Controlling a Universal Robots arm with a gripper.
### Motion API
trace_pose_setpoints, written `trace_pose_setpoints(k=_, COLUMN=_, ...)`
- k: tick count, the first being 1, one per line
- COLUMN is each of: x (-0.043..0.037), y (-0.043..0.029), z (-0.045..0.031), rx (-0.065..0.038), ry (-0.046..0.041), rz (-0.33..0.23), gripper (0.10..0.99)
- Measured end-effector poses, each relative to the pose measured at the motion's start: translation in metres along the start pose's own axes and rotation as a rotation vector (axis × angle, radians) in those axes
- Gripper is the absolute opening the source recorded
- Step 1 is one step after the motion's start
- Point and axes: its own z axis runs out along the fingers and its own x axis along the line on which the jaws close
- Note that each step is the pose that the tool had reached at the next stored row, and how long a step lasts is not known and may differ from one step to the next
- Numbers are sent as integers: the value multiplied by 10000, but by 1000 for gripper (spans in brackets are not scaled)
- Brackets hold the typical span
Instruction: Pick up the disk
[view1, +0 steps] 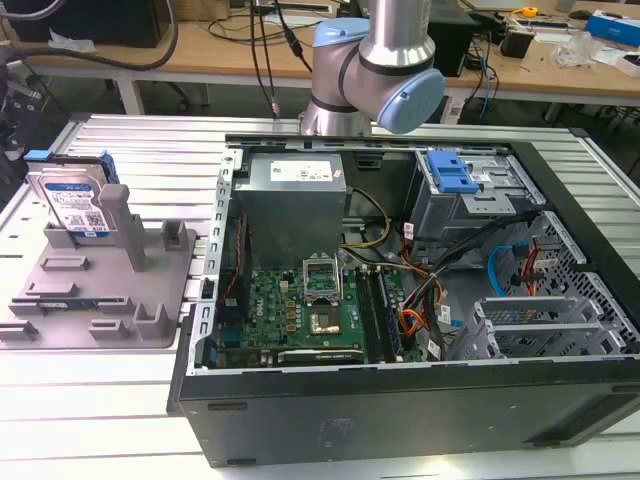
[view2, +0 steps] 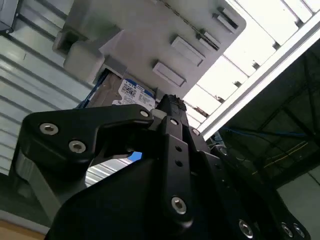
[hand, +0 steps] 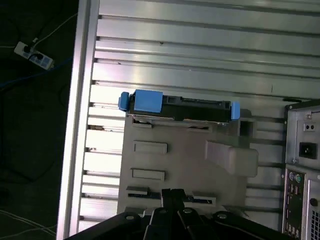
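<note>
The ribbed metal bench (view1: 130, 150) carries a grey fixture (view1: 120, 300) near its edge at the exterior view's left, and the disk (view1: 70, 200) stands on edge in it. We judge this the approach. The claw (hand: 172, 192) is closed, empty and well apart from the disk. Gripping calls for an opened claw straddling its top. The first wrist view shows its blue tab (hand: 148, 101) from above; the exterior view shows its label (view1: 84, 214).
</note>
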Motion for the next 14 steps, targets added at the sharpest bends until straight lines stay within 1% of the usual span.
trace_pose_setpoints(k=1, x=0, y=0, z=3, rx=0, ry=19, rz=-517, gripper=106)
trace_pose_setpoints(k=2, x=0, y=0, z=5, rx=1, ry=30, rz=-801, gripper=106)
trace_pose_setpoints(k=4, x=0, y=0, z=8, rx=1, ry=47, rz=-1224, gripper=106)
trace_pose_setpoints(k=6, x=0, y=0, z=13, rx=1, ry=72, rz=-1889, gripper=106)
trace_pose_setpoints(k=13, x=0, y=-1, z=22, rx=2, ry=132, rz=-3463, gripper=106)
trace_pose_setpoints(k=14, x=0, y=-1, z=24, rx=3, ry=146, rz=-3834, gripper=106)
